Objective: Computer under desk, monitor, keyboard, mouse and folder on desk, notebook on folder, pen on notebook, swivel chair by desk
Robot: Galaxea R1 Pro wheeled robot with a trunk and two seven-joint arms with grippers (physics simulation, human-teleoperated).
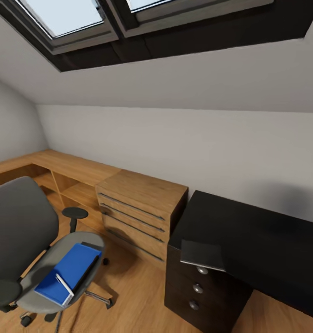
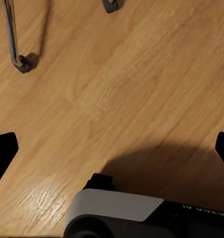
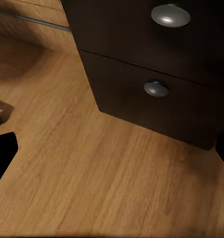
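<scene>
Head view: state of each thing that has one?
blue folder: lying flat on the swivel chair seat, not yet moved
swivel chair: upright, standing apart from the black desk
black desk: drawers shut
dark notebook: flat on the desk corner, closed
wooden drawer unit: drawers shut

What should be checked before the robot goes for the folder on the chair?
1. Blue folder on swivel chair seat, white pen on top: ok.
2. Black desk has bare top for the folder: ok.
3. Dark flat item at desk corner identified: cannot tell.
4. Left gripper open, holding nothing: ok.
5. Right gripper open, holding nothing: ok.
6. Monitor, keyboard, mouse placed on desk: cannot tell.
</scene>
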